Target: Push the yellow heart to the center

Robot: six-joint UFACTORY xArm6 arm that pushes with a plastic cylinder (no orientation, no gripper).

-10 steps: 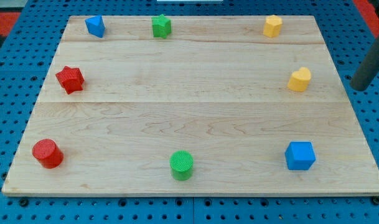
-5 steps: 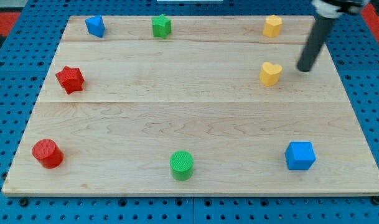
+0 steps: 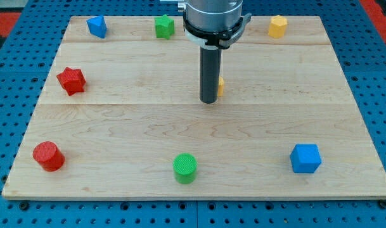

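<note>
The yellow heart (image 3: 221, 86) lies near the middle of the wooden board (image 3: 345, 120), almost wholly hidden behind my rod; only a thin yellow sliver shows at the rod's right side. My tip (image 3: 208, 100) rests on the board right next to the heart, at its left and slightly lower in the view. Whether it touches the heart I cannot tell.
Along the view's top stand a blue block (image 3: 97, 26), a green star (image 3: 164, 26) and a yellow hexagon (image 3: 277, 26). A red star (image 3: 71, 80) sits at the left. A red cylinder (image 3: 48, 156), a green cylinder (image 3: 185, 168) and a blue cube (image 3: 305, 158) stand along the bottom.
The rod has swept from the right edge to the board's middle. The yellow heart has slid left from the right side to beside the rod at the centre.
</note>
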